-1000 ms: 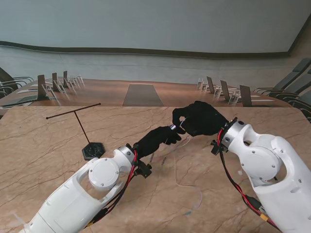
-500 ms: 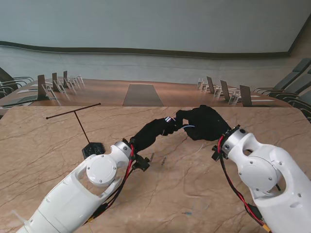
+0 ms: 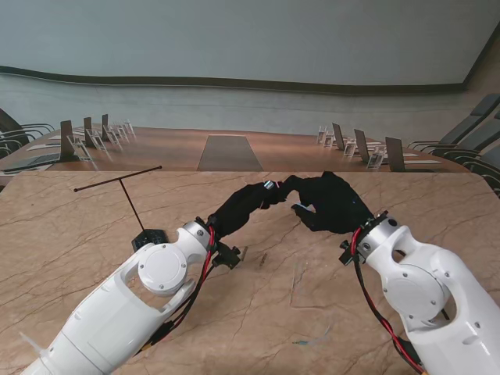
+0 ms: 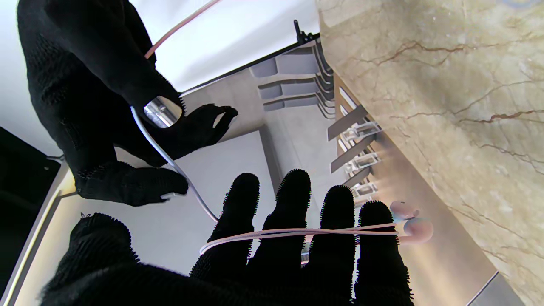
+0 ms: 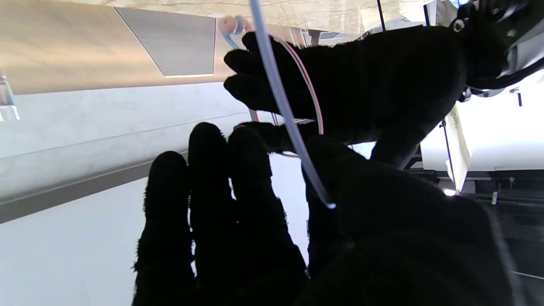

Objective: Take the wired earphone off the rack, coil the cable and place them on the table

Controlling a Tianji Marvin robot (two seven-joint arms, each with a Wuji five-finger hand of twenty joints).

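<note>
Left hand (image 4: 297,238) with fingers straight and close together, cable (image 4: 297,232) wrapped across them, earbuds (image 4: 410,221) hanging just past the little finger. Right hand (image 4: 106,106) pinching the free run of cable between thumb and fingertips. Both raised over the desk (image 3: 78,234), rack (image 3: 133,205) bare, well to the left. Cable likely light, limp and slippery: best pinched near the loop, kept taut, never pulled at the buds.

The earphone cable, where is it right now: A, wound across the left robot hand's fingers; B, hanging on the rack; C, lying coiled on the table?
A: in the left wrist view the pink cable runs across the left robot hand, the earbuds hanging past its fingers.
</note>
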